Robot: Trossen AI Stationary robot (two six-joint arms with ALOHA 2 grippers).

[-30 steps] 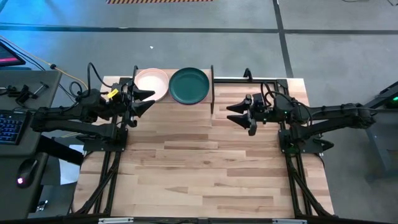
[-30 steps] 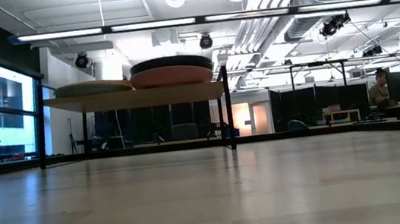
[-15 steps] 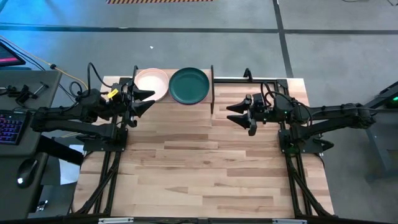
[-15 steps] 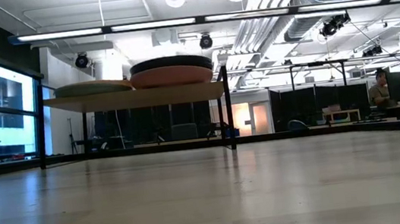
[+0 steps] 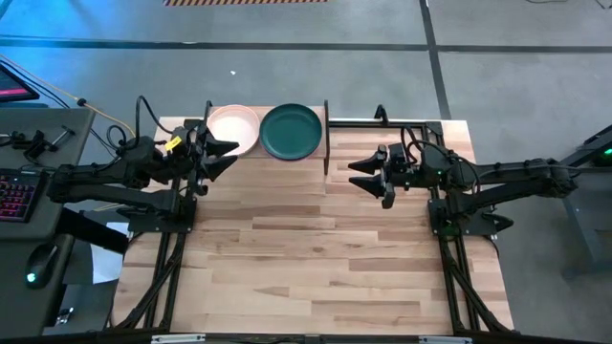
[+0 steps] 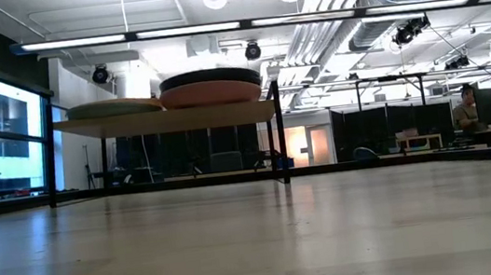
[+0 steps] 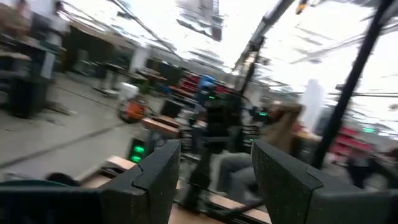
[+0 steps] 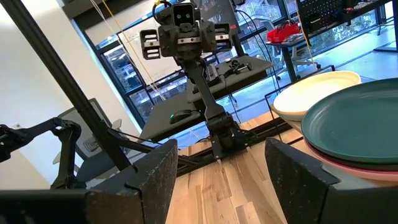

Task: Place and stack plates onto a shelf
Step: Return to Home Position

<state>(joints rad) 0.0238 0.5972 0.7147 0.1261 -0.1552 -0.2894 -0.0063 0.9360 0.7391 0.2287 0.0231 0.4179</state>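
Note:
The shelf stands at the table's far edge, with black posts at its sides. Two stacks of plates rest on it. A light pink plate tops the left stack and a dark teal plate tops the right one. In the low view the right stack shows a peach rim under a dark one. In the right wrist view the teal plate lies on a pink one. My left gripper hovers open just near of the pink plate. My right gripper is open to the right of the shelf's right post.
The wooden tabletop stretches toward the near edge in front of both arms. A desk with a keyboard and a mouse stands left of the table. A person sits far back in the room.

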